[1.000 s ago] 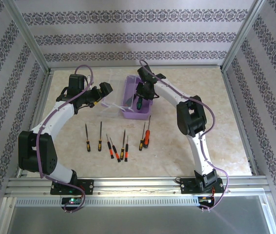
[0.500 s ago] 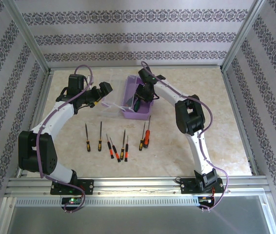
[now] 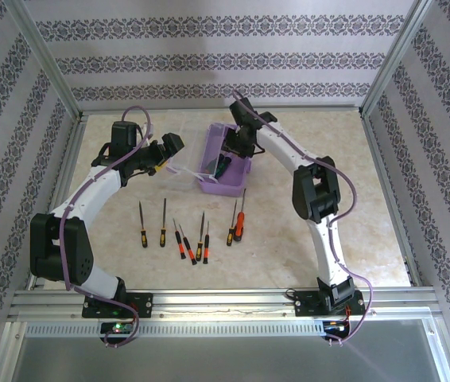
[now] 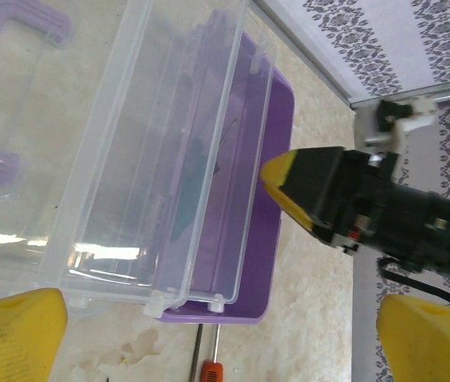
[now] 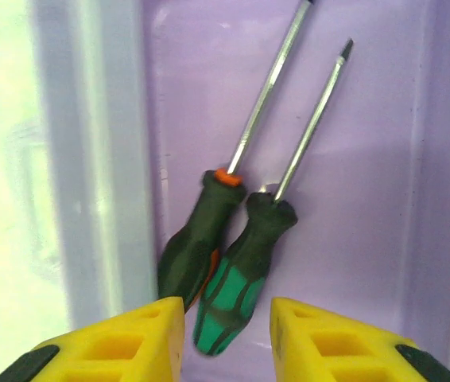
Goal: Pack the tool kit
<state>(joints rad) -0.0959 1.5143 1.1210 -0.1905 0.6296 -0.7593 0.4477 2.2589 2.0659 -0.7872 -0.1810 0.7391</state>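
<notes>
While the purple box [image 3: 226, 185] stands open toward the far edge of the bench [image 3: 368, 207], roughly midway between its left and right edges, we see its clear lid [image 3: 179, 163] folded out to the left.

Over the box, the right claw [image 3: 234, 150] points down. From its wrist we find its yellow fingers [image 5: 129, 346] partly apart and gripping nothing. Just past them, 2 tools lie side by side on the box floor [image 5: 416, 199]: a green-handled screwdriver [image 5: 237, 278] and a dark-handled screwdriver [image 5: 197, 247] with an orange collar. Their handles touch.

The left claw [image 3: 164, 155] hangs above the lid [image 4: 153, 159], spread as wide as we see it go, and it has hold of nothing.

Between the box and the near edge lies a row of 8 screwdrivers [image 3: 201, 237], by our count, with black and orange-red handles. The rightmost pair lies just beside the box's near wall.
</notes>
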